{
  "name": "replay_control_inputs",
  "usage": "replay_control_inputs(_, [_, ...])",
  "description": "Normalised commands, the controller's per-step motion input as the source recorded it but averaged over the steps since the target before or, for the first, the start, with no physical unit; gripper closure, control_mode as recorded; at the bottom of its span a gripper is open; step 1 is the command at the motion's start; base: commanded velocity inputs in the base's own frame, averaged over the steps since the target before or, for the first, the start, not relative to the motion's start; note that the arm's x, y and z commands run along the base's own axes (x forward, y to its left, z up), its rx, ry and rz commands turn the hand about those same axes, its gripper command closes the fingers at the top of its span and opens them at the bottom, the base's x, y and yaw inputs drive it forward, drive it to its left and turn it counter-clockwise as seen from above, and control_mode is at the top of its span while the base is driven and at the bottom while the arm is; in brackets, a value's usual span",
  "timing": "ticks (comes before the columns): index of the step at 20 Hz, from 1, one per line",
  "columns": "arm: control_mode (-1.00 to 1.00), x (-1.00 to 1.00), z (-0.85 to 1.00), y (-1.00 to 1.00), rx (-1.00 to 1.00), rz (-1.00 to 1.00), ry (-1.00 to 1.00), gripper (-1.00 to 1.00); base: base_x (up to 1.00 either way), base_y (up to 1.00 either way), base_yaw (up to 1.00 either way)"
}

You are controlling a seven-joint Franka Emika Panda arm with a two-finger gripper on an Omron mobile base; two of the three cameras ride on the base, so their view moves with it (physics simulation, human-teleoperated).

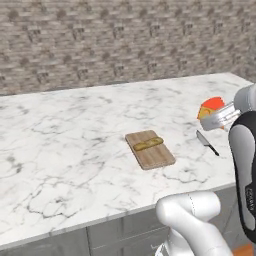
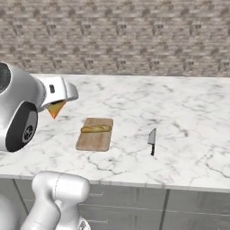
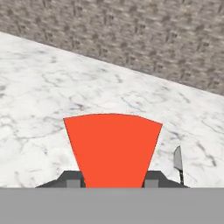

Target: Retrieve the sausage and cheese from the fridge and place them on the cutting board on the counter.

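Red filled the middle of the hand view, where the broad red face of the cheese (image 3: 113,148) sat between the two dark fingertips (image 3: 72,178) of the gripper (image 3: 113,181), the jaws clamped on it from either side. From the left base view the cheese (image 1: 210,107) showed as a red and orange wedge held above the counter (image 1: 75,150) toward its right end, and from the right base view its orange tip (image 2: 55,109) pointed down below the white hand. Nearer the front edge of the counter lay the cutting board (image 1: 150,149), a small light-brown wooden rectangle, with a yellowish-tan elongated item (image 1: 148,144) resting across its far half. A knife (image 1: 207,142) with a dark handle lay flat on the marble between the board and the right end of the counter, apart from both the board and the cheese. Beyond the back edge of the counter rose a wall (image 1: 125,40) of grey-brown brick.
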Motion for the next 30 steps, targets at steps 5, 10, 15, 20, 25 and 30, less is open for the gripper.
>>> replay_control_inputs(5, [-1.00, 0.79, -0.26, 0.02, -0.15, 0.01, 0.31, 1.00, 0.00, 0.00, 0.00])
replay_control_inputs(10, [-1.00, 0.94, -0.37, 0.18, -0.14, 0.12, 0.26, 1.00, 0.00, 0.00, 0.00])
replay_control_inputs(15, [-1.00, 0.99, -0.63, 0.34, -0.10, 0.25, 0.23, 1.00, 0.00, 0.00, 0.00])
replay_control_inputs(20, [-1.00, 0.99, -0.57, 0.11, -0.01, 0.26, 0.04, 1.00, 0.00, 0.00, 0.00])
replay_control_inputs(25, [-1.00, 1.00, -0.64, -0.01, -0.02, 0.22, 0.01, 1.00, 0.00, 0.00, 0.00])
replay_control_inputs(30, [-1.00, 0.99, -0.36, 0.00, 0.00, 0.14, 0.08, 1.00, 0.00, 0.00, 0.00])
